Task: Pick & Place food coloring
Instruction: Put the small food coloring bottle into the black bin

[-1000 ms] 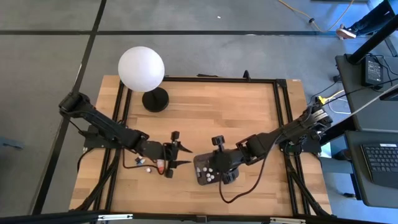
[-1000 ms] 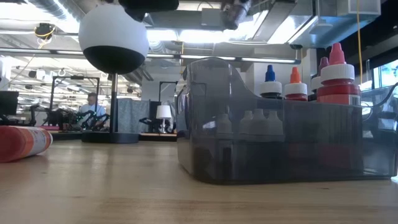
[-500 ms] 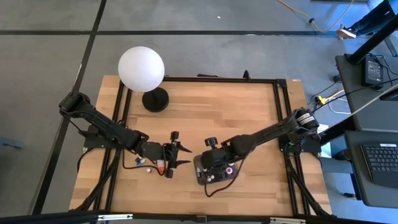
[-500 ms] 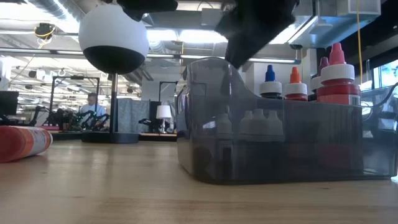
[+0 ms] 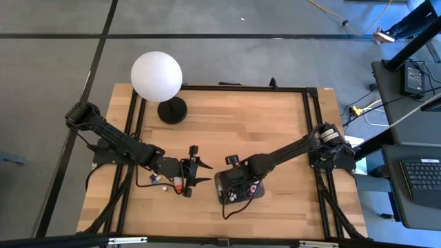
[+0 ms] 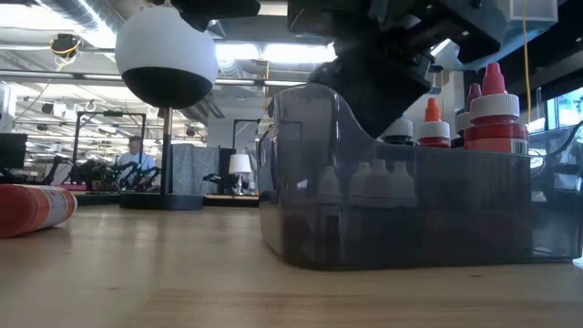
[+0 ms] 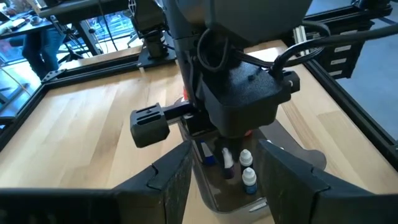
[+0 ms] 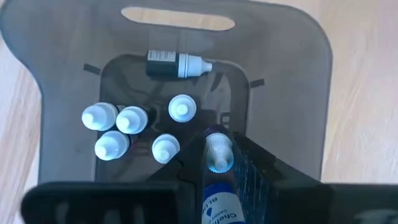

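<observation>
A dark grey tray (image 5: 222, 180) sits near the table's front middle. It holds several white-capped food coloring bottles (image 8: 130, 119) standing upright and one lying on its side (image 8: 177, 64). My right gripper (image 8: 217, 186) hangs over the tray, pointing steeply down, shut on a small dark white-capped bottle (image 8: 217, 205). My left gripper (image 5: 195, 172) hovers open just left of the tray, nothing between its fingers (image 7: 168, 180). A red bottle (image 5: 179, 183) lies on its side on the wood under it, also seen in the low view (image 6: 32, 208). My right gripper pinches the small dark bottle's body (image 8: 216, 200) between its two fingers. The bottle lies along the fingers, its white cap (image 8: 217, 152) pointing up toward the gripper. It comes from above and hangs clear over the standing bottles.
A white globe lamp (image 5: 156, 76) on a black base stands at the table's far left. Two small white-capped bottles (image 5: 160, 182) lie on the wood by my left arm. Taller red and orange bottles (image 6: 492, 109) rise past the tray's wall (image 6: 401, 210). Bare wood lies behind the tray.
My right gripper has come down toward the tray with the small dark bottle and tipped more steeply downward, shifting a little toward the table's left. It stays shut on the bottle.
</observation>
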Available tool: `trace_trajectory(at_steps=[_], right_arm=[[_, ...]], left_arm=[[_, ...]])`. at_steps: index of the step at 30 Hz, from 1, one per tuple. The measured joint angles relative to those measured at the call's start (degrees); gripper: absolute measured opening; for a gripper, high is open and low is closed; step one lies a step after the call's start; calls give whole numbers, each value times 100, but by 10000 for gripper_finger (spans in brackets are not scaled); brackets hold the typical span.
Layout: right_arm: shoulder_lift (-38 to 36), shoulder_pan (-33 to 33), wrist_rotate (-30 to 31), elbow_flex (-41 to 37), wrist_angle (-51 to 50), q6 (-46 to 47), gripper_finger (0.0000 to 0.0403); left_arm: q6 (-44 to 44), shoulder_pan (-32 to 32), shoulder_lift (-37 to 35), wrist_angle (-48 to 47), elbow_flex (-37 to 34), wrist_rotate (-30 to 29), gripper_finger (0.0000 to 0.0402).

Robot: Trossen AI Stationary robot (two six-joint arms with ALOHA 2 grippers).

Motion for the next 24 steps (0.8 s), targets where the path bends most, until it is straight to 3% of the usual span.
trace_trajectory(at_steps=[13, 24], right_arm=[[174, 0, 0, 0, 7, -111, 69], [174, 0, 0, 0, 7, -114, 98]], left_arm=[[0, 0, 0, 0, -2, 2, 169], [0, 0, 0, 0, -2, 2, 169]])
